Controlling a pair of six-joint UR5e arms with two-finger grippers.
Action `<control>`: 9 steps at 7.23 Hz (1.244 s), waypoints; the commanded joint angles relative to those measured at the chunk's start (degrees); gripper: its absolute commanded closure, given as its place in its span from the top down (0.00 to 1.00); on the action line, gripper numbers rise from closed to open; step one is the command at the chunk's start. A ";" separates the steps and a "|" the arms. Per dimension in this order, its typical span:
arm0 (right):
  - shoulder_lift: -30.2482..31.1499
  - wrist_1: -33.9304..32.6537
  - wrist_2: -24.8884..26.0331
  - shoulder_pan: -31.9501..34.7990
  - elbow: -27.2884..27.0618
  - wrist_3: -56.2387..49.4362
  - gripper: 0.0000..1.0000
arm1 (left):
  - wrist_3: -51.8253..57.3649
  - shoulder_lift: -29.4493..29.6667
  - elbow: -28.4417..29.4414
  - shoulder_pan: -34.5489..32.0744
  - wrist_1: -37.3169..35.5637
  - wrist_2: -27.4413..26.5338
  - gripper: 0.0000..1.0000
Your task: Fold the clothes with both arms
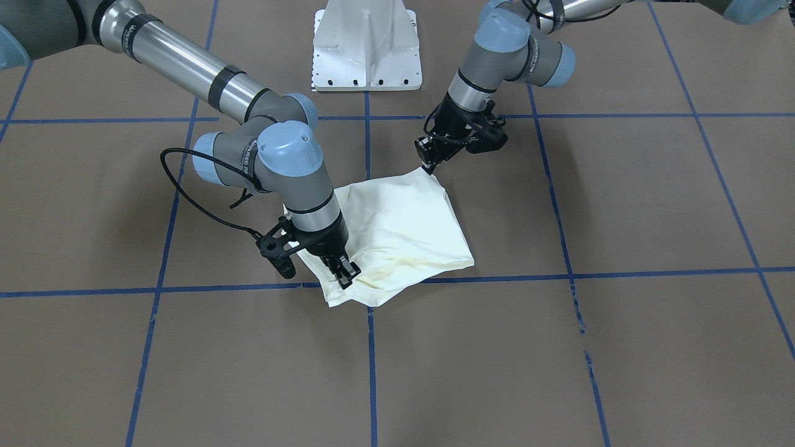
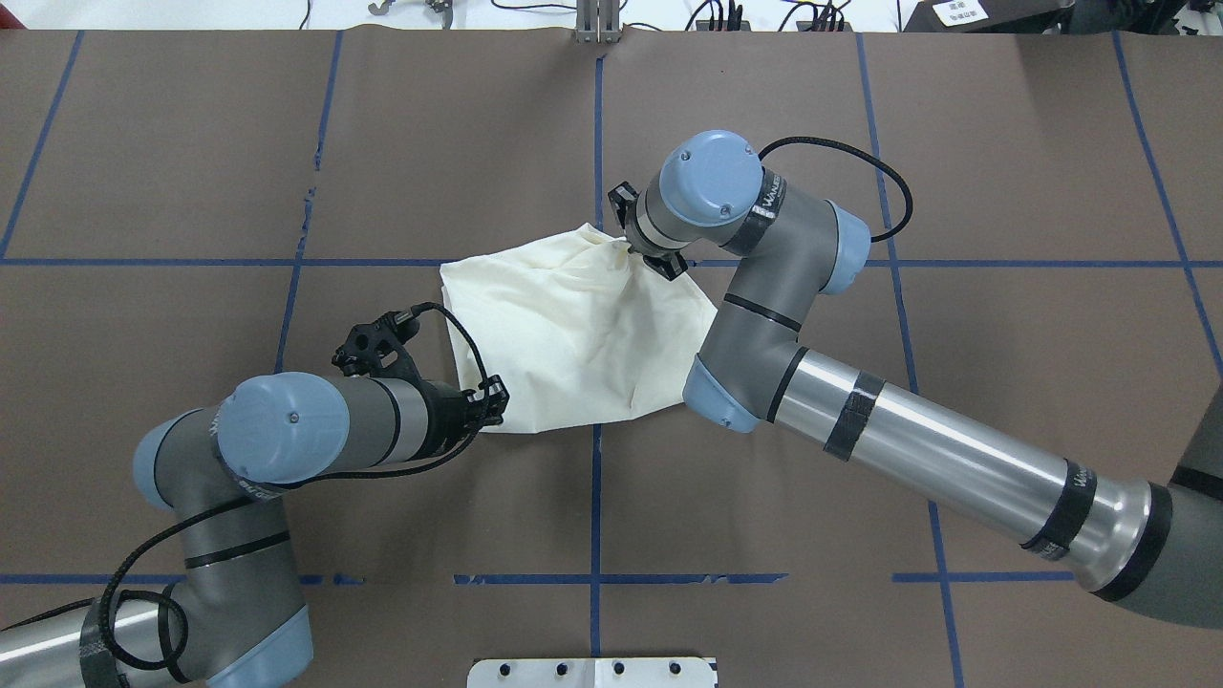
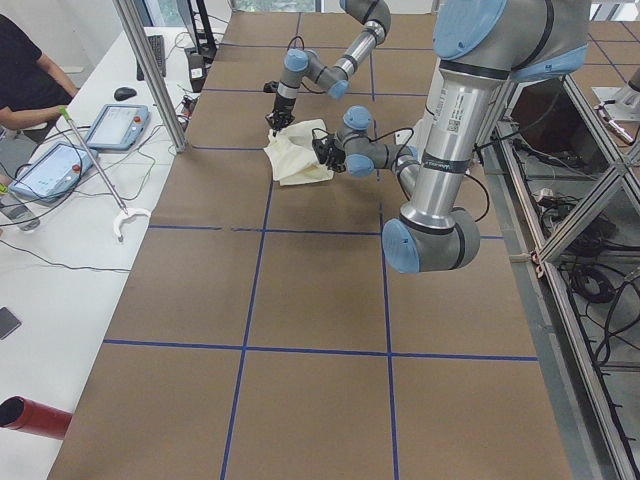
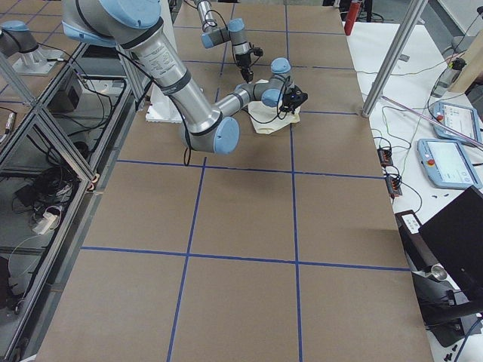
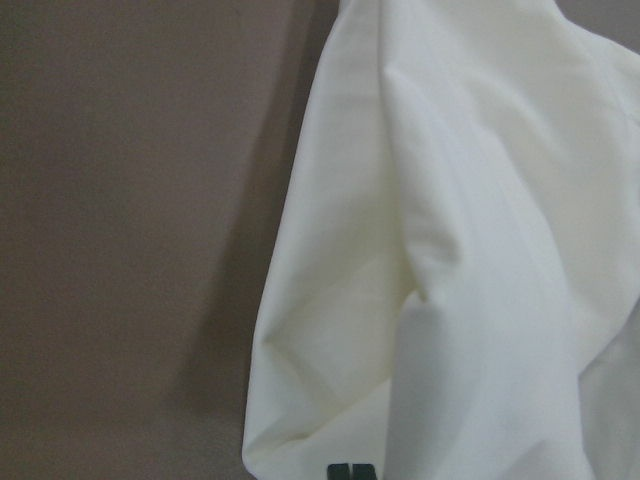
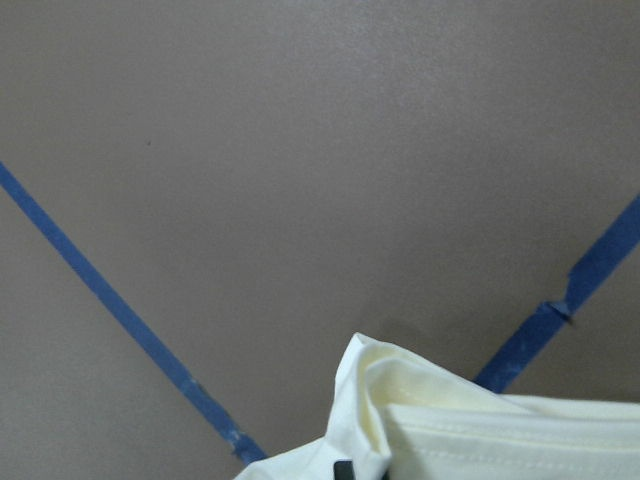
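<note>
T-shirt lies mostly spread out on the table between left gripper and right gripper. The right has its jaws clamped on cloth, the left is still closing its jaws — opposite corners.

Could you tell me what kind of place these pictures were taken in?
Probably a robotics lab workcell: a left arm and right arm work on a T-shirt on a table gridded with blue tape, and teach pendants lie on the side bench.
</note>
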State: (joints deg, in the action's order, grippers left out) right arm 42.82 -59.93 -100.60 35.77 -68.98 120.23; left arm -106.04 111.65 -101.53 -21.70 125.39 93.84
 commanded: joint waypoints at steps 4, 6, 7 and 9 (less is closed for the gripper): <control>1.21 3.33 0.06 0.08 0.16 0.26 0.00 | -4.00 -2.66 -4.09 6.23 3.81 -1.37 0.00; 1.30 3.33 0.15 0.17 0.07 0.35 0.00 | -3.56 -4.16 -9.21 1.88 2.85 -2.33 0.00; 1.30 3.33 0.15 0.26 0.07 0.26 0.00 | -2.86 -4.16 -6.00 -1.12 1.98 -2.78 0.14; 1.13 3.33 0.15 0.52 -0.10 0.53 0.00 | -1.98 -1.10 0.07 -1.68 1.97 -4.61 0.26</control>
State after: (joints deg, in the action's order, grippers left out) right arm 44.07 -56.60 -100.46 36.13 -68.96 120.61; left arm -108.43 108.70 -104.79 -22.71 127.47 90.53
